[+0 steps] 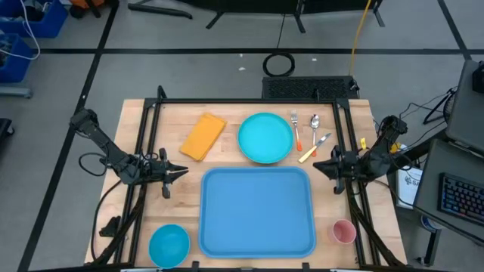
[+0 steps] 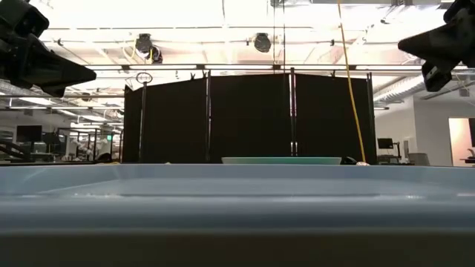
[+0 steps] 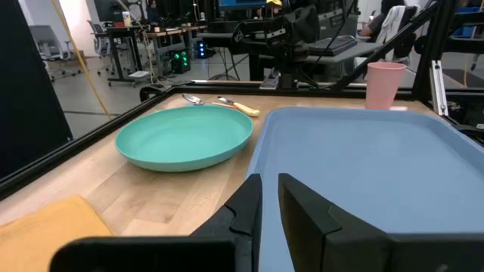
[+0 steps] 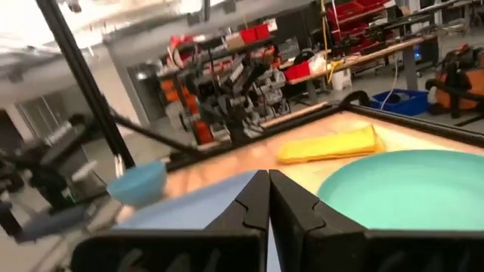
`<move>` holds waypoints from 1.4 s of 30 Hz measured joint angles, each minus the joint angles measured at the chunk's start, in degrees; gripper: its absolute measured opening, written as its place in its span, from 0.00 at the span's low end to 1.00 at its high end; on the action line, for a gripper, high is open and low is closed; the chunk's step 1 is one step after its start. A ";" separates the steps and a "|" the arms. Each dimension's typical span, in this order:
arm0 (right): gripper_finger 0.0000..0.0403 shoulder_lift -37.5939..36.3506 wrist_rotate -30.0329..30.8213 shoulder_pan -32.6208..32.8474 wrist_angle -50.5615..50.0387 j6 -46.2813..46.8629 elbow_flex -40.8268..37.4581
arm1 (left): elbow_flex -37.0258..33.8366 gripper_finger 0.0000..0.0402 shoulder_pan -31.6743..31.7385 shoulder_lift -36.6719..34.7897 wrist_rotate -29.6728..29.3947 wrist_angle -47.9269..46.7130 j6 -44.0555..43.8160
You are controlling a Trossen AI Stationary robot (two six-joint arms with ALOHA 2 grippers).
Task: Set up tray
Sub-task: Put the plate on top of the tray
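Wood tabletop (image 1: 227,162) carries the large flat rectangular blue plastic tray (image 1: 257,211) with its raised rim, lying at the centre toward six o'clock, empty and untouched. At twelve o'clock from the tray sits a round teal plastic plate (image 1: 265,137); a folded yellow cloth (image 1: 203,136) lies at eleven o'clock, and an orange-handled fork (image 1: 296,130), a metal spoon (image 1: 314,125) and a yellow-handled knife (image 1: 313,149) lie at one o'clock. A small round blue bowl (image 1: 169,245) rests at eight o'clock, a pink plastic cup (image 1: 343,231) at four o'clock. The left gripper (image 1: 181,171) hovers at nine o'clock off the tray, fingers nearly together with a narrow gap, holding nothing. The right gripper (image 1: 318,166) hovers at three o'clock, fingers pressed closed and empty.
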 joint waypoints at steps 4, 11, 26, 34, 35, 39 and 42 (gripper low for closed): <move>0.00 0.00 -4.64 0.00 0.50 2.32 0.00 | 0.00 0.13 0.02 0.00 0.00 0.00 0.00; 0.00 2.99 -23.87 -0.07 8.40 5.00 -4.68 | 0.00 0.13 0.01 -0.01 -0.01 -0.02 -0.02; 0.02 19.22 -23.12 -1.81 7.87 -10.61 2.51 | 0.02 0.13 0.02 -0.02 0.02 -0.02 -0.02; 0.15 43.69 -29.10 -17.45 -7.23 -10.88 20.20 | 0.01 0.13 0.00 -0.01 0.00 -0.06 -0.02; 0.17 47.05 -31.91 -19.62 -10.09 -10.79 22.98 | 0.02 0.13 0.00 0.00 0.00 -0.08 -0.02; 0.22 60.98 -41.09 -26.99 -21.42 -11.03 33.73 | 0.02 0.13 0.00 -0.01 0.00 -0.06 -0.02; 0.25 69.49 -42.04 -31.00 -27.28 -14.93 39.71 | 0.02 0.13 0.00 0.00 0.00 -0.04 -0.02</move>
